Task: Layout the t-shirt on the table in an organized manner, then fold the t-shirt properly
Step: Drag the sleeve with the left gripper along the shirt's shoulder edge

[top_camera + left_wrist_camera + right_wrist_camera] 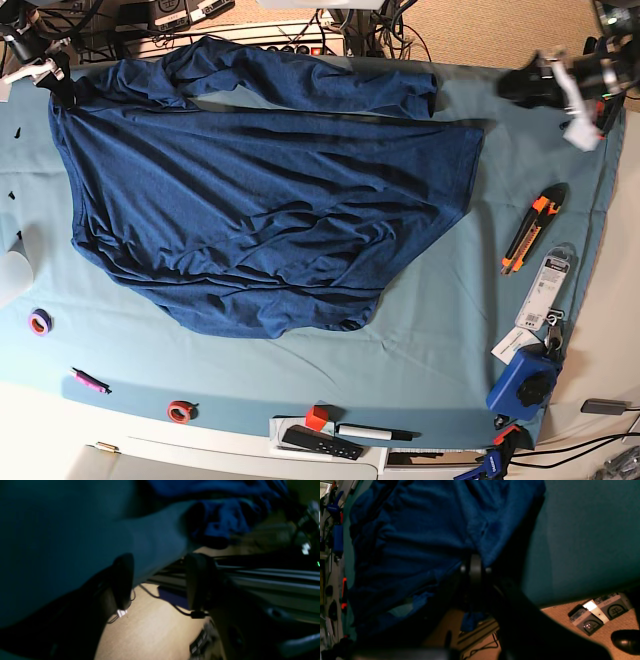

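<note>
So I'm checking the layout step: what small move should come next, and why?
Probably bring the open left claw back to the t-shirt's near sleeve end and re-grip it. That claw holds nothing and sits off the cloth, while the right claw pinches the opposite corner; the shirt lies bunched and wrinkled on the table.

place: likely workshop | cues: utility knife [532, 229]; tape rolls [40, 322]; floor cables [172, 606]

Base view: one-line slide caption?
Navy t-shirt spread wrinkled on the teal table; right pincer grips its corner, left pincer open and clear of the cloth.
</note>
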{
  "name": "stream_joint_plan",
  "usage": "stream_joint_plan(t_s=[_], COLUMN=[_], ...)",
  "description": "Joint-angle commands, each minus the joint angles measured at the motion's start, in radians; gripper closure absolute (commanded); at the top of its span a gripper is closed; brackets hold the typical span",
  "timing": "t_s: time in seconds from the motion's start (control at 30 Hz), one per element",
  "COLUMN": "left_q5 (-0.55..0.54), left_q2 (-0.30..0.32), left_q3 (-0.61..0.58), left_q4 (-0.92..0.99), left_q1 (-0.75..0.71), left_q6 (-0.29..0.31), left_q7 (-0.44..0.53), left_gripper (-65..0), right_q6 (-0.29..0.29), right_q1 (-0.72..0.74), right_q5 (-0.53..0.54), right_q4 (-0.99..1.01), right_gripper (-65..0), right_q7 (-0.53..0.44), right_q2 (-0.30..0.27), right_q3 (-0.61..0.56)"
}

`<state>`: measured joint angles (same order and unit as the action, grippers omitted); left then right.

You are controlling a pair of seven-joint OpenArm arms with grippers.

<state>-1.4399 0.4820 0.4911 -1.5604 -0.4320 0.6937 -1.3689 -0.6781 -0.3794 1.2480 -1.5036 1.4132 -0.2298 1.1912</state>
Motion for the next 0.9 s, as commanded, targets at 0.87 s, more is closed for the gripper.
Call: stream_joint_plan(t_s=[0.87], left_q5=[0.215], left_q2=[-0.043], left_q3=[-0.319], left_q4=[-0.014], left_q1=[0.102], left_q6=[-0.005], left_q7=[0.062], left_gripper=[-29.0], right_q6=[-0.003], right_q1=[-0.006], right_q5=[0.027], right_q4=[-0.014], right_gripper=[0.0], right_q7=[-0.017], right_q2=[-0.014], right_q3=[0.008])
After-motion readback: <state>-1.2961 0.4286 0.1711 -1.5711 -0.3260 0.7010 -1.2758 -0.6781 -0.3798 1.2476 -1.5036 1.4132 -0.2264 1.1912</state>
